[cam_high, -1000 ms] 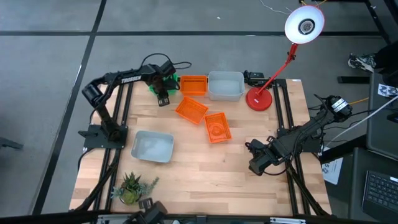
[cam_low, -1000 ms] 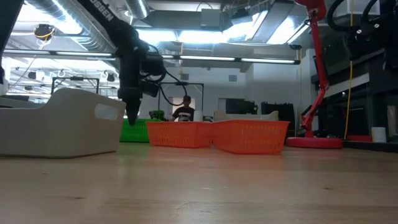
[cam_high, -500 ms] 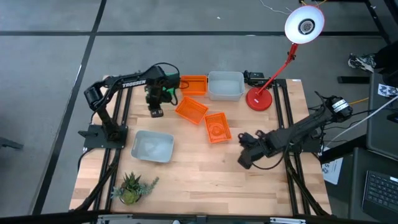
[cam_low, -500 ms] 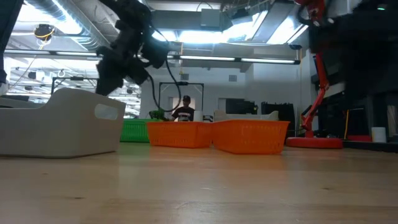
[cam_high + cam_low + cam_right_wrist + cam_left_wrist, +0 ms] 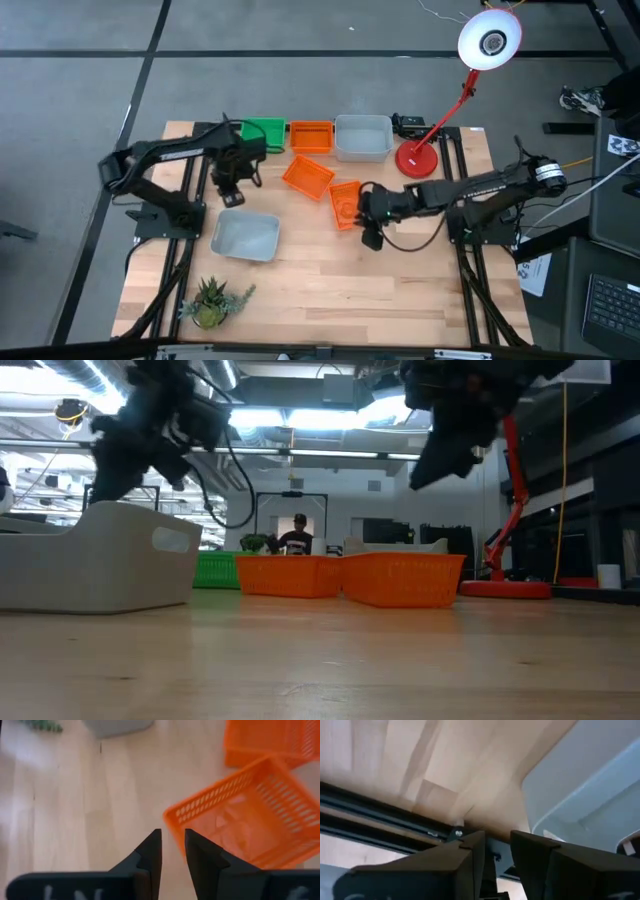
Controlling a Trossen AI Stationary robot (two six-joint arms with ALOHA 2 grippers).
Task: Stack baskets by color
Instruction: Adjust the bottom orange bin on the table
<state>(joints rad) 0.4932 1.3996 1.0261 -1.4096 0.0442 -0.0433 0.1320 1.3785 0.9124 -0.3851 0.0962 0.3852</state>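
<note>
Along the far edge stand a green basket (image 5: 263, 133), an orange basket (image 5: 311, 137) and a grey-white basket (image 5: 362, 138). Two more orange baskets (image 5: 307, 176) (image 5: 347, 204) sit askew mid-table, and another grey-white basket (image 5: 245, 236) rests near the left. My left gripper (image 5: 231, 197) hangs above the wood just beyond that grey-white basket (image 5: 590, 785). Its fingers point down, a narrow gap between them, nothing in it. My right gripper (image 5: 366, 222) hovers at the near-right corner of the nearest orange basket (image 5: 250, 820), slanting down toward the left, narrowly open and empty.
A red lamp base (image 5: 417, 160) stands at the far right, with its white head (image 5: 490, 38) beyond the table. A potted plant (image 5: 210, 300) sits at the near left corner. Bare wood lies along the near edge and near right.
My left gripper has left the green basket at the far edge, rising and coming toward the near edge, to the grey-white basket. My right gripper has swung up from over the wood right of centre toward the left and turned about, reaching the nearest orange basket.
</note>
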